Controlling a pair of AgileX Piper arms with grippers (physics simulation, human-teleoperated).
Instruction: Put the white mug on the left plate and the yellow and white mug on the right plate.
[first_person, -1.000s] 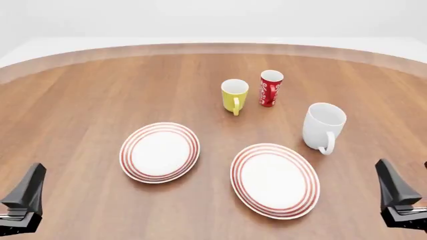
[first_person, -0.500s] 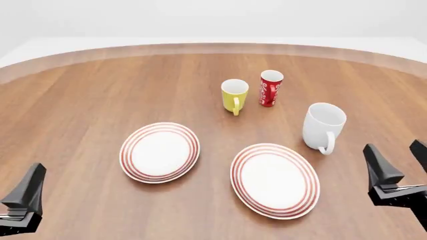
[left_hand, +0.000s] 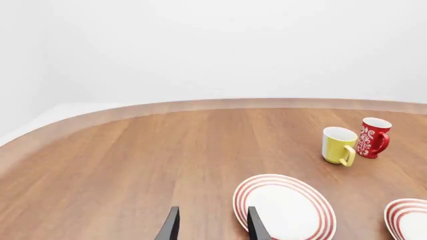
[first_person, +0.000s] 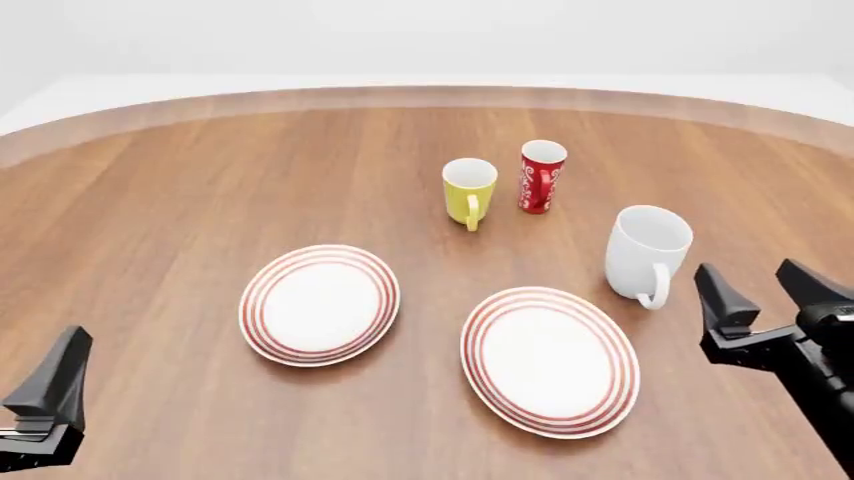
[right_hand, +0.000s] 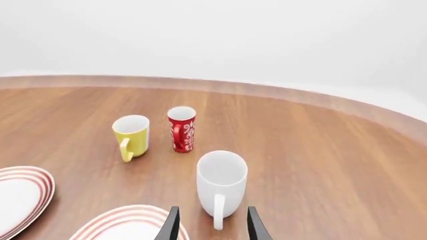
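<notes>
The white mug (first_person: 647, 250) stands upright at the right of the table, handle toward me. In the right wrist view the mug (right_hand: 221, 182) is just ahead of my fingers, apart from them. My right gripper (first_person: 747, 275) is open and empty, just right of and nearer than the mug. The yellow and white mug (first_person: 469, 190) stands further back in the middle. The left plate (first_person: 320, 303) and the right plate (first_person: 550, 360) lie bare at the front. One finger (first_person: 54, 385) of my left gripper shows at the bottom left. In the left wrist view that gripper (left_hand: 212, 222) is open and empty.
A red cup with a white pattern (first_person: 541, 177) stands just right of the yellow and white mug. The table's curved far edge (first_person: 427, 95) runs across the back. Bare wood lies left of the left plate.
My right gripper has moved forward and left, closer to the white mug. The left gripper, mugs and plates have not moved.
</notes>
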